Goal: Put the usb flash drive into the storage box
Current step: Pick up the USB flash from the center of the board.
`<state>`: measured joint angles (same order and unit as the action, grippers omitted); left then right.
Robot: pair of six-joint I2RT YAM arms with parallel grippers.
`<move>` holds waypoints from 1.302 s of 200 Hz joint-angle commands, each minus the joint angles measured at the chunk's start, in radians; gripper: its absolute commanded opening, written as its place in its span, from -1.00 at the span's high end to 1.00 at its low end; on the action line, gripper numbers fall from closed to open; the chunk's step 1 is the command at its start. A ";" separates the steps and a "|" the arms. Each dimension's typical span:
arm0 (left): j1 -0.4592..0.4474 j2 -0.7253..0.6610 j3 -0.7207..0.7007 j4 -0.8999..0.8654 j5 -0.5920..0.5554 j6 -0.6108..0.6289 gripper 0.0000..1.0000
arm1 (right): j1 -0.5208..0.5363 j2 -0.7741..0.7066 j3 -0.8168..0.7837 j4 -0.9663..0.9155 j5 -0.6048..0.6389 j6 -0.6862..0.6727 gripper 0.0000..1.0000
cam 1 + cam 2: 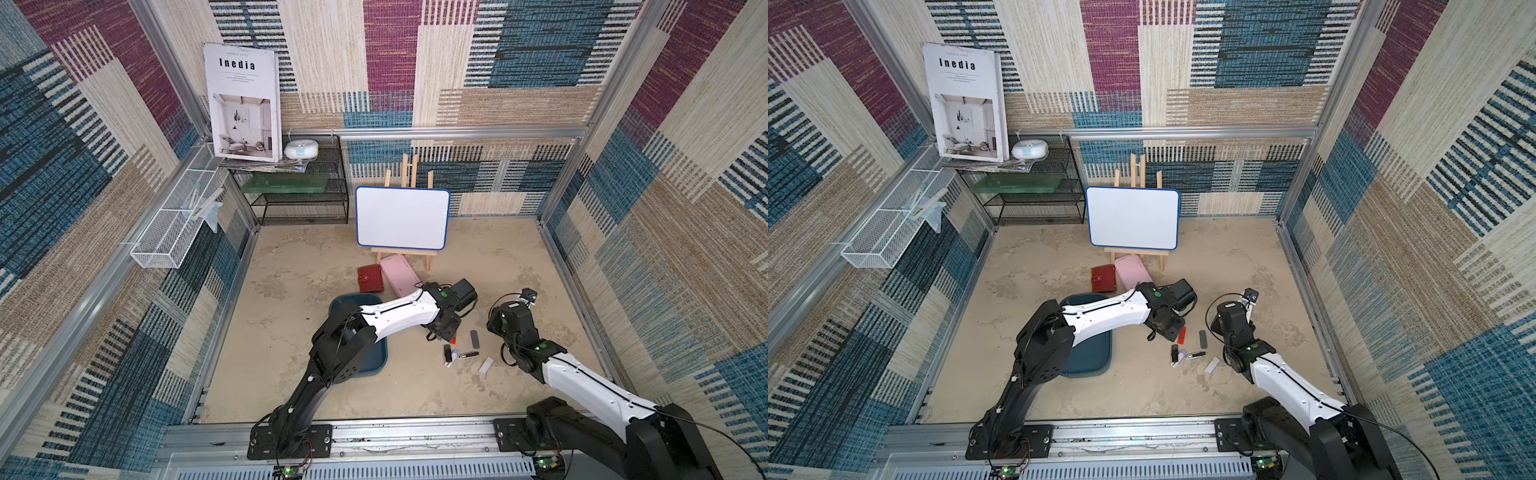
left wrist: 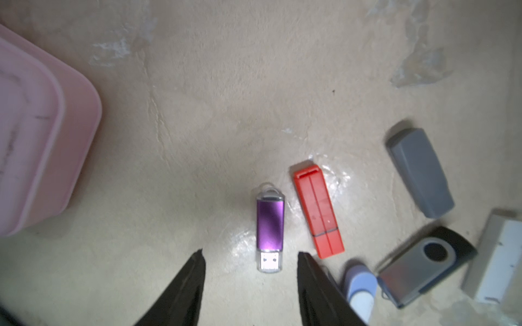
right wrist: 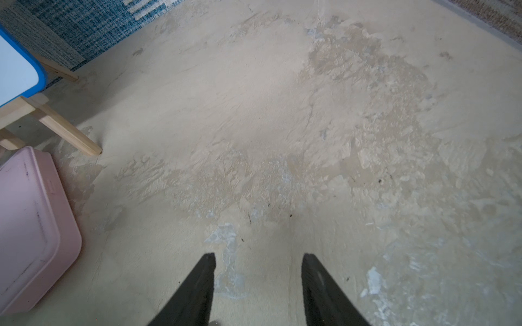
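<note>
The left gripper [image 2: 250, 253] stood with jaws apart, astride the clear-capped end of the purple flash drive [image 2: 269, 225], not yet gripping it. The red drive [image 2: 317, 210] lay just beside it, so a jaw closing off-centre could catch or push it. How low the fingers sat was hard to judge. The storage box [image 1: 376, 359] lay near, under the left arm. The right gripper [image 3: 258, 255] hung with jaws parted over bare table [image 3: 282, 113], holding nothing.

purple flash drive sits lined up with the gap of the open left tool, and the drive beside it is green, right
Not quite. The left wrist view shows an orange-red drive, not a green one, beside the purple flash drive. The rest holds: it lines up with the gap of the open left tool.
</note>
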<state>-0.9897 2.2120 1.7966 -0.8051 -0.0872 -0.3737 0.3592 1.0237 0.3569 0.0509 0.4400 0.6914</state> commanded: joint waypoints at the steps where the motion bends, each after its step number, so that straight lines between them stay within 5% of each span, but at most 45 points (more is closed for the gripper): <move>1: 0.001 0.029 0.026 -0.020 0.042 0.025 -0.07 | -0.001 0.014 0.009 0.012 0.010 0.009 -0.08; 260: 0.032 0.137 0.060 -0.037 0.171 0.024 0.53 | 0.000 0.137 0.074 -0.038 0.030 0.041 -0.09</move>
<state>-0.9558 2.3226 1.8687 -0.8391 0.0013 -0.3382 0.3588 1.1584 0.4229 0.0204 0.4664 0.7280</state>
